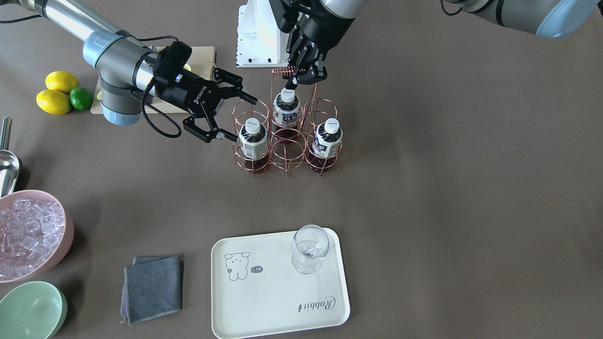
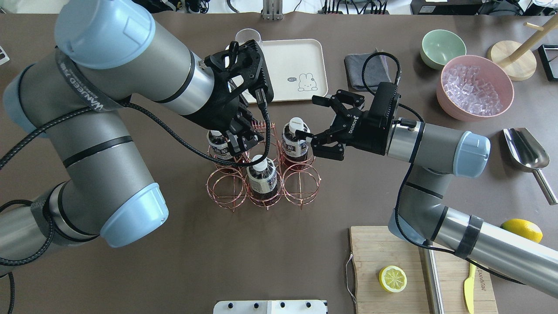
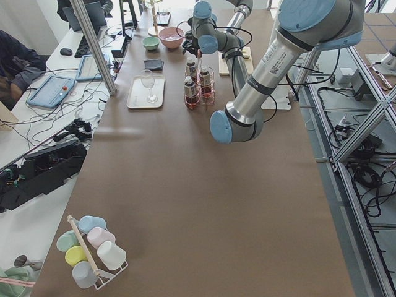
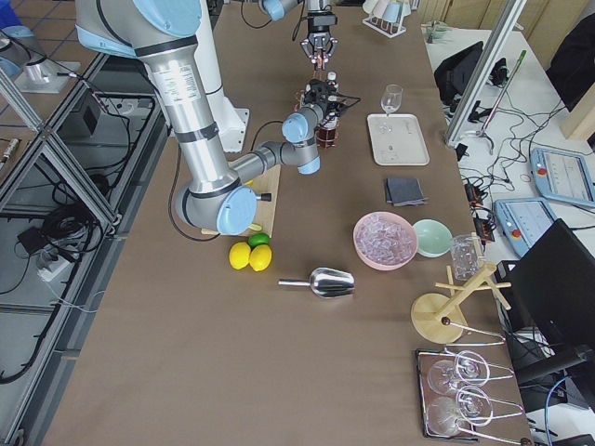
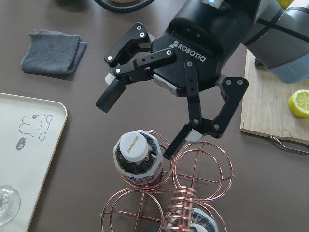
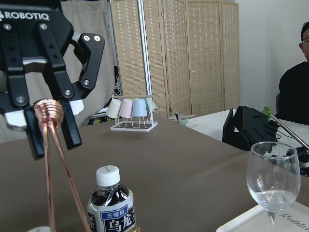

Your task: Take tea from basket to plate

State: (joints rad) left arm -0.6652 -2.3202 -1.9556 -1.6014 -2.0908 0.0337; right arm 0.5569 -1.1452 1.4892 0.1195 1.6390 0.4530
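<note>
Starting at the near edge of the front-facing view, the plate (image 1: 264, 306) is seen lying flat on the table, and a wine glass (image 1: 309, 248) is stood upright on the corner of it that faces the basket. A folded grey cloth (image 1: 153, 288) is laid just beside the plate, while a green bowl (image 1: 30, 310) and a pink bowl (image 1: 69, 230) filled with ice cubes are set at that view's left edge. Further back, well apart from the plate, the basket (image 1: 288, 153) is stood on the table, and three bottles are held upright in its ring cells. The tea (image 1: 253, 139) is kept in the near row's cell on that view's left, a third bottle (image 1: 327, 139) in the near row's cell on the right, and a middle bottle (image 1: 286, 107) in the far row's centre cell. The right gripper (image 1: 239, 118) is held level beside the basket with its fingers spread wide. One fingertip is placed just beside the shoulder of the tea, though contact cannot be made out. Above the basket, the left gripper (image 6: 52, 145) is pointed down at the coiled top of the handle, and the coil is pinched between its fingers. Farthest back, a wooden board (image 1: 202, 61) is partly hidden under the right arm, and two lemons (image 1: 54, 101) and a lime (image 1: 81, 98) are grouped beside it.
</note>
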